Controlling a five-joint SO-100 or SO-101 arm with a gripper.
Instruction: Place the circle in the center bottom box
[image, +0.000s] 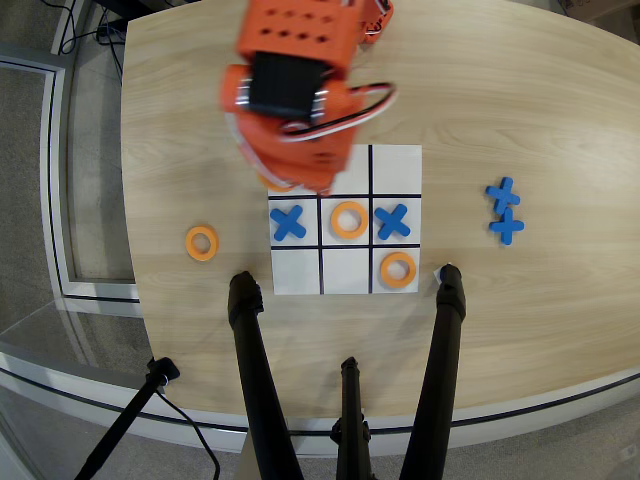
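— Looking down in the overhead view, where does the circle (202, 242) lie?

— Flat on the bare table (520, 90), near its left edge as this view shows it, just outside the left side of the board (345, 285) and level with the board's middle row. Nothing touches it.

— And the fingers?

— I cannot tell whether they are spread or pressed together. The orange arm (295, 90) reaches in from the table's top edge, and its blurred wrist block hangs over the board's top-left corner, hiding whatever is under it. The circle is well apart from that block, down and to the left of it.

— The center bottom box (358, 172)?

— It is the middle cell of the row nearest the arm's base, so it sits at the top of the board in this view. Its right part shows white and bare; the wrist block covers its left part.

— What else is on the board?

— 2 more orange rings: 1 in the central cell (349, 219) and 1 in the bottom-right cell (398, 269). 2 blue crosses sit in the middle row, 1 at the left (288, 222) and 1 at the right (393, 220).

— Off the board?

— 2 blue crosses (505, 210) lie touching toward the table's right edge. Black tripod legs (255, 380) cross the table's bottom edge.
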